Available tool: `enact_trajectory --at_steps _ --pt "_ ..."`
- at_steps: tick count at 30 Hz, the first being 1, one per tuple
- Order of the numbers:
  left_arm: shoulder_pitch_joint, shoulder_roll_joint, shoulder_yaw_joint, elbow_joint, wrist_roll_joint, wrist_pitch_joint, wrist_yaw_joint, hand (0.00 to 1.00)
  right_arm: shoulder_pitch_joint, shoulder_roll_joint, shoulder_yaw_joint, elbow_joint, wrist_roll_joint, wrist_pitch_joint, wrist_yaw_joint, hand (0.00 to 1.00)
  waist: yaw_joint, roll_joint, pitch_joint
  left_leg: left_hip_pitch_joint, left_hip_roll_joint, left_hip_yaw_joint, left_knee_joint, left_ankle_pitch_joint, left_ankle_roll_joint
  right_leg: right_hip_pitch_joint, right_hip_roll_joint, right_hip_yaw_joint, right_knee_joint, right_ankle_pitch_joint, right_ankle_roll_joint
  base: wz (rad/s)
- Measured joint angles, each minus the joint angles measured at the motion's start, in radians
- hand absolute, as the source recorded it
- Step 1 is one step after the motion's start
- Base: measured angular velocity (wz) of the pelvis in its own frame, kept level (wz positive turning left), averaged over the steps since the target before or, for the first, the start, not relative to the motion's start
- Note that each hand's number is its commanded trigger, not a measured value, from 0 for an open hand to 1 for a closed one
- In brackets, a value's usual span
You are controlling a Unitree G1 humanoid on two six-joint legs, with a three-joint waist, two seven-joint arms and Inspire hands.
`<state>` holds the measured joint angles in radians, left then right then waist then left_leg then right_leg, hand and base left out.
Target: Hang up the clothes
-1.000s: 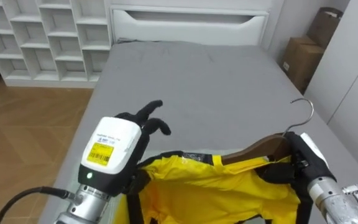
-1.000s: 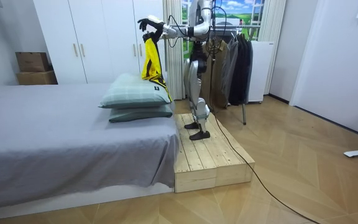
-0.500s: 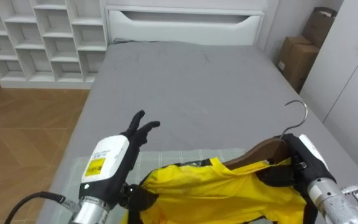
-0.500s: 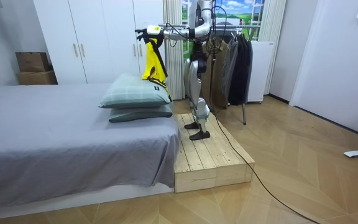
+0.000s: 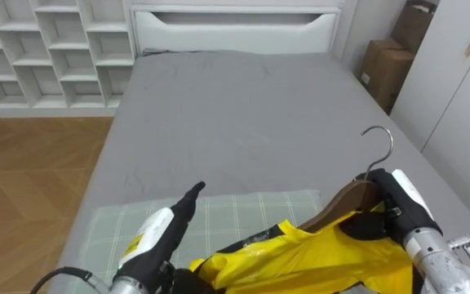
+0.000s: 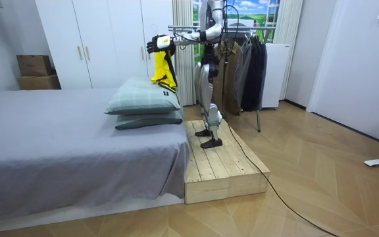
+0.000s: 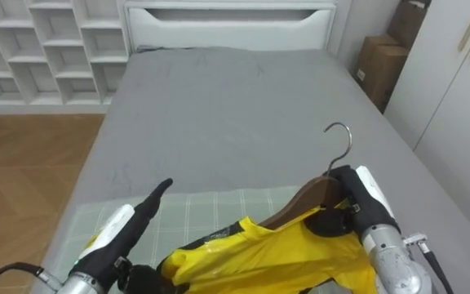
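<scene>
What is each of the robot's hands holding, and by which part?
The right hand grips the wooden hanger just below its hook; the hanger carries the yellow garment. The left hand, fingers straight, holds the garment's shoulder edge with its thumb.

Both eye views look from the robot's head, down and forward along the bed (image 5: pixel 235 114) toward its headboard (image 5: pixel 235 20) and the white shelves (image 5: pixel 47 49). They sit close over the arms, with the left robot hand (image 5: pixel 161 237) and right robot hand (image 5: pixel 394 208) at the lower edge. The two overlap almost wholly; the hanger (image 7: pixel 304 200) lies further left in the right eye view. The room view stands well off, facing the wardrobe (image 6: pixel 104 43) wall, and shows the robot small on a wooden platform (image 6: pixel 222 164). It shares the bed, the pillow (image 5: pixel 235 208) and the cardboard boxes (image 5: pixel 382 65) with the eye views.
</scene>
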<state>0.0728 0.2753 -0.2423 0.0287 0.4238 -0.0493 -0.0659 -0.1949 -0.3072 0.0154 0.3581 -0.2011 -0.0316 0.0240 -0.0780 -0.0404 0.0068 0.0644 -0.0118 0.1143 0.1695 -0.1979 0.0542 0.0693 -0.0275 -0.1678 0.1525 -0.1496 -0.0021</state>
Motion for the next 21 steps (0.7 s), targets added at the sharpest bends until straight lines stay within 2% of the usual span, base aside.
enact_trajectory --at_steps 4,6,14,21 --pt "0.009 -0.012 0.002 0.0 -0.046 0.012 -0.041 0.0 0.0 0.0 0.0 -0.019 -0.001 0.005 -0.007 1.0 0.0 -0.002 0.0006 0.0 0.0 0.006 -0.003 0.0 0.0 -0.004 0.0 0.001 0.0 -0.001 0.002 -0.04" --pt "0.01 -0.022 0.002 -0.001 -0.077 0.029 -0.081 0.0 0.0 0.0 0.0 -0.026 -0.001 0.006 -0.008 1.0 0.0 -0.008 0.0007 -0.001 0.0 0.007 -0.004 0.0 0.0 -0.006 0.0 0.001 0.0 -0.002 0.003 -0.02" --pt "0.018 -0.029 0.006 -0.014 -0.088 0.036 -0.145 0.0 0.0 0.0 0.0 -0.035 -0.001 0.011 -0.008 1.0 0.003 -0.014 -0.0012 -0.008 0.0 0.009 -0.004 0.0 0.0 -0.014 0.0 0.005 0.002 -0.002 0.003 0.0" --pt "0.056 -0.031 0.03 -0.033 -0.124 0.036 -0.165 0.0 0.0 0.0 -0.003 -0.039 -0.01 0.011 -0.037 1.0 0.005 -0.013 -0.0013 -0.006 0.001 0.02 -0.005 0.0 0.0 -0.018 0.0 0.008 0.005 -0.002 0.003 -0.04"
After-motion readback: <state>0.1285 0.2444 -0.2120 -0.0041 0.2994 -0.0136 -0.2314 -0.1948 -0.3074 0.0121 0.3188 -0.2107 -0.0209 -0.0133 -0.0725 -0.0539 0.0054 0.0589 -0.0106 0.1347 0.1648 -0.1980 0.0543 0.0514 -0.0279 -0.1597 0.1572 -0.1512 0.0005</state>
